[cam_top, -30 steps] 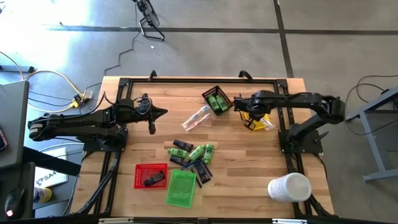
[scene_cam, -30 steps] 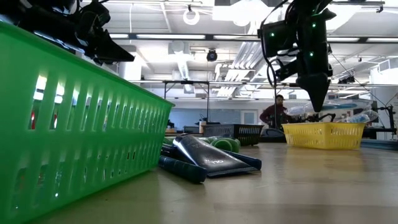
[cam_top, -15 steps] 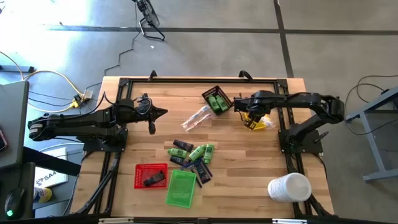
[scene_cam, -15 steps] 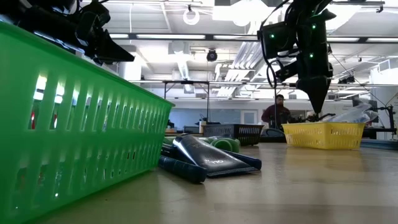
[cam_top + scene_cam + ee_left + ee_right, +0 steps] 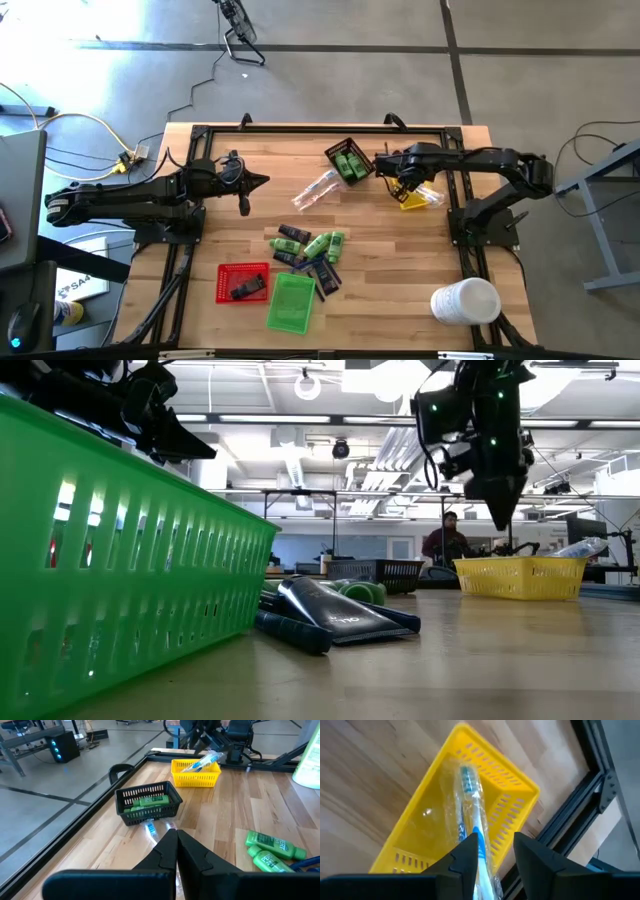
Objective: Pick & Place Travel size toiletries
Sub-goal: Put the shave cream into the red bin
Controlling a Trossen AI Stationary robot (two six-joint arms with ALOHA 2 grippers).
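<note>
right gripper [image 5: 492,852] part-open, empty, above yellow tray [image 5: 427,827] | wrapped toothbrushes lie lengthwise below | left gripper [image 5: 176,851] closed, well apart

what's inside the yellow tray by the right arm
The yellow tray holds two long clear-wrapped sticks with blue on them, lying lengthwise. The right gripper hides the sticks' near ends and that part of the tray.

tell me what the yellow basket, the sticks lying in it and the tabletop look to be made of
Yellow basket: looks like glossy moulded plastic, with slotted walls. Sticks: seemingly white and blue plastic pieces inside thin clear film, which crinkles and glints. Tabletop: pale wood planks, visible grain and seams, with a smooth satin finish.
</note>
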